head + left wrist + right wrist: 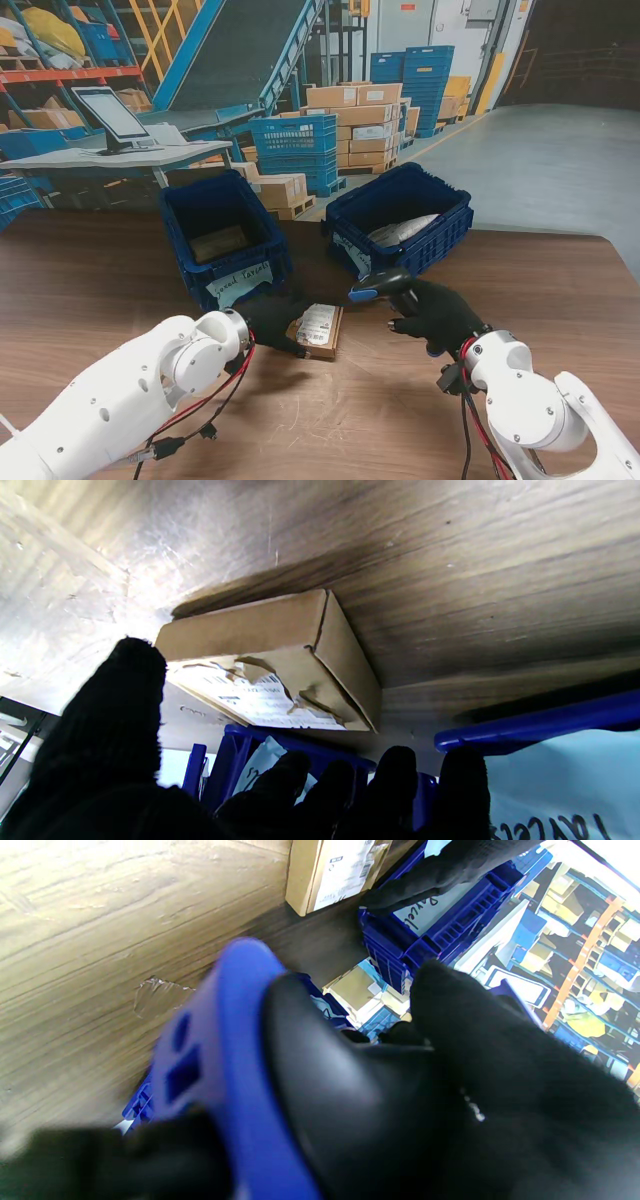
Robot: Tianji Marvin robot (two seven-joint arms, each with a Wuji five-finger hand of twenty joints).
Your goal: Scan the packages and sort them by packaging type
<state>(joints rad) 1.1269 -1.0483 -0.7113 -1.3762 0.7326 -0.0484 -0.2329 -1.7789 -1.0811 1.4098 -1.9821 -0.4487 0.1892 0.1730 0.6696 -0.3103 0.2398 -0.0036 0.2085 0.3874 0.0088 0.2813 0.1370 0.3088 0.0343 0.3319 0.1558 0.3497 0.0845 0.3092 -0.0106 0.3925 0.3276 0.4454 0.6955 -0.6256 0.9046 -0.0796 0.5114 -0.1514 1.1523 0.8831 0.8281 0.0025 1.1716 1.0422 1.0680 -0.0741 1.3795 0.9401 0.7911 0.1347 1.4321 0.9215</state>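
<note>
I see a small cardboard box [317, 331] with a torn white label lying on the table [90, 290], my left hand [272, 320] spread beside it, holding nothing. My right hand [437, 314] grips the scanner [378, 285]. The left bin [222, 240] holds a box, the right bin [400, 220] a bag.

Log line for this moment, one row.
left hand open beside cardboard box | right hand shut on scanner | box on table, unsorted

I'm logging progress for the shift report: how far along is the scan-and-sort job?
Already sorted, it seems: a cardboard package in the left crate and a poly bag in the right crate. In hand: the right hand holds the scanner, and the left hand is at the small box. Left: binning that box.
</note>
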